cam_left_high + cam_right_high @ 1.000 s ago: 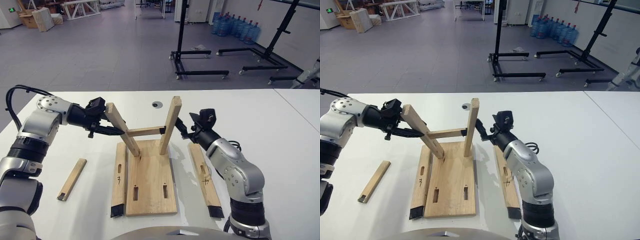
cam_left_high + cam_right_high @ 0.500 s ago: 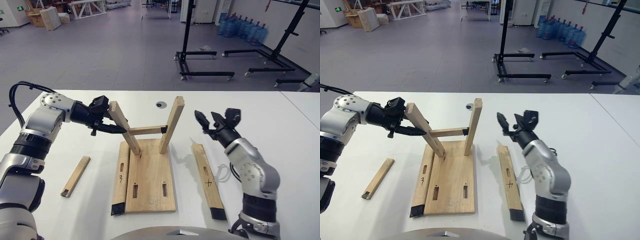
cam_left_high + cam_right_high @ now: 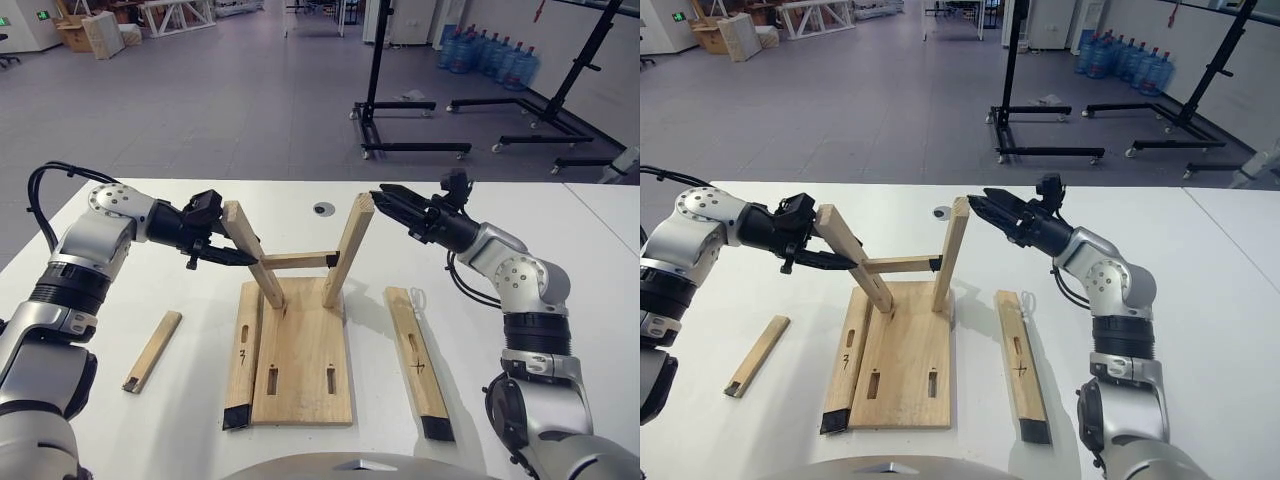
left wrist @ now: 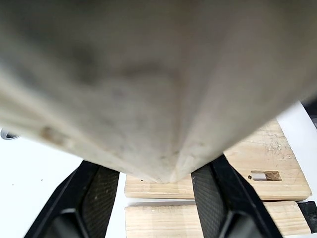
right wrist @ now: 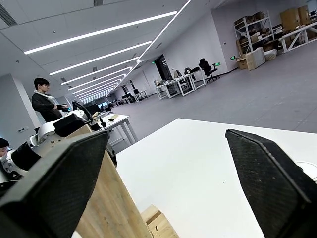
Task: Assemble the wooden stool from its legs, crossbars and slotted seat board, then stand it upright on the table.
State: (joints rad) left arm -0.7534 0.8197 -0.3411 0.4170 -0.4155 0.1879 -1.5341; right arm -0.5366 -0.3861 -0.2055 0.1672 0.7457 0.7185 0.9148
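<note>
seat board (image 3: 300, 370) lies flat on the bench (image 3: 600, 300), slots up, below and between the two tools. two legs stand in its far slots: left leg (image 3: 240, 228) leans hard away from the right tool, right leg (image 3: 346, 250) leans slightly toward it, and the crossbar (image 3: 297, 261) bridges them about mid-height. left tool (image 3: 245, 257) is pinching the left leg just above the crossbar joint; in the left wrist view the wood sits close up between the dark fingers (image 4: 99, 198), with the seat board beyond. right tool (image 3: 388, 204) is spread wide, fingertips level with the top end of the right leg and just beside it; can't tell whether they touch. the right wrist view has both fingers (image 5: 267, 178) well apart, with the leg's top against the inner side of one of them. loose parts: left loose leg (image 3: 240, 355) lies flat under the left tool's side, touching the seat board's edge, black foot toward the robot; right loose leg (image 3: 415, 360) lies flat below the right tool, apart from the board, black foot also toward the robot; loose crossbar (image 3: 152, 350) lies flat farther out, below the left arm, well apart from the rest
</note>
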